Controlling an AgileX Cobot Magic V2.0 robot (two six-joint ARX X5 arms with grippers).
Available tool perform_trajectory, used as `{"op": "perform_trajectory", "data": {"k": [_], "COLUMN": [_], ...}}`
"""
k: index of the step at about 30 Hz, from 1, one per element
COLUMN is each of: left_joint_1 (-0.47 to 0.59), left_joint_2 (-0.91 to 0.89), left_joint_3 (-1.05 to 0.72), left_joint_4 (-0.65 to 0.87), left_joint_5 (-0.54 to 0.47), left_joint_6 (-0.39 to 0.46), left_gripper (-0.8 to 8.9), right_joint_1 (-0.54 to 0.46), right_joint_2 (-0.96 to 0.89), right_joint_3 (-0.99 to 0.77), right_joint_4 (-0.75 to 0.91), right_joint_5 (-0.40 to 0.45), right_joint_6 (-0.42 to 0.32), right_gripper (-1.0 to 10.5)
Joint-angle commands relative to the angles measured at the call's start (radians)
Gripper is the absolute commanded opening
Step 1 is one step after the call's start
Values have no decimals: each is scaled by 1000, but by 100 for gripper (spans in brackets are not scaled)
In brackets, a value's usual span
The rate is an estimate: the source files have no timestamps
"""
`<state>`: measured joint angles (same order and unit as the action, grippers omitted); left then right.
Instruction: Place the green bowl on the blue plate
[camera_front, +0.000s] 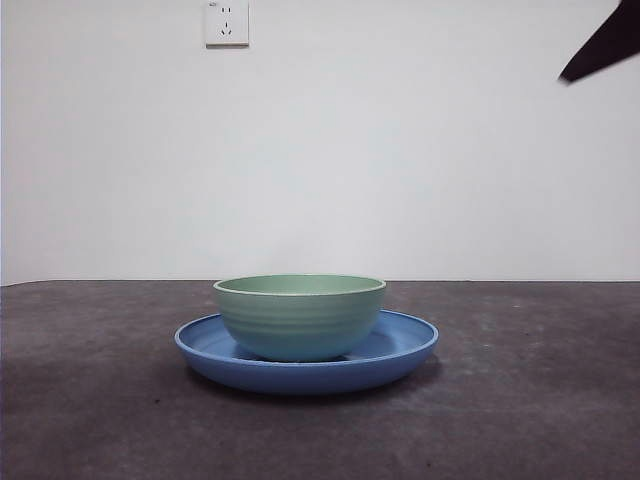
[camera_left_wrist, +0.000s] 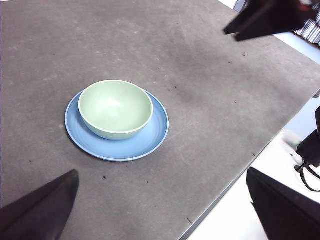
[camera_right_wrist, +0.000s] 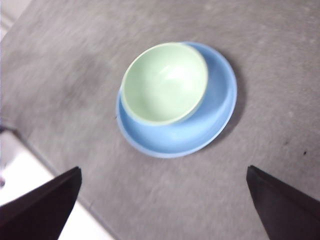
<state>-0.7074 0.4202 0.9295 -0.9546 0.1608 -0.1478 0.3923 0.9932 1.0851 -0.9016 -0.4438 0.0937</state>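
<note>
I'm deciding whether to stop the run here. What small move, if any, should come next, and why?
Probably none beyond keeping both arms back. The green bowl already sits upright inside the blue plate, off-centre but within the rim. The left gripper and right gripper are open, holding nothing, away from the dishes.

lab/test rig — bare white wall (camera_front: 400, 150) | wall socket (camera_front: 227, 22) | grey tabletop (camera_front: 90, 400)

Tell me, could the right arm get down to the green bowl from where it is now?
Probably yes. The green bowl sits upright on the blue plate, with open table all around it. The right gripper is open and holds nothing, and nothing shows between it and the bowl.
</note>
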Motion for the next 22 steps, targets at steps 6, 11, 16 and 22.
{"op": "perform_trajectory", "data": {"k": [6, 11, 16, 22], "left_joint_1": [-5, -5, -5, -5], "left_joint_2": [3, 3, 3, 3], "left_joint_3": [12, 12, 12, 12], "left_joint_4": [6, 6, 6, 6], "left_joint_5": [5, 5, 5, 5], "left_joint_6": [-3, -3, -3, -2], "left_gripper": [562, 562, 562, 562], "right_joint_1": [25, 25, 25, 25], "right_joint_2": [-163, -276, -345, -363], "right_joint_3": [2, -35, -52, -52], "right_joint_4": [-115, -121, -121, -122], "right_joint_5": [34, 38, 42, 42], "right_joint_6": [-56, -46, -46, -46], "right_gripper": [621, 621, 621, 621]}}
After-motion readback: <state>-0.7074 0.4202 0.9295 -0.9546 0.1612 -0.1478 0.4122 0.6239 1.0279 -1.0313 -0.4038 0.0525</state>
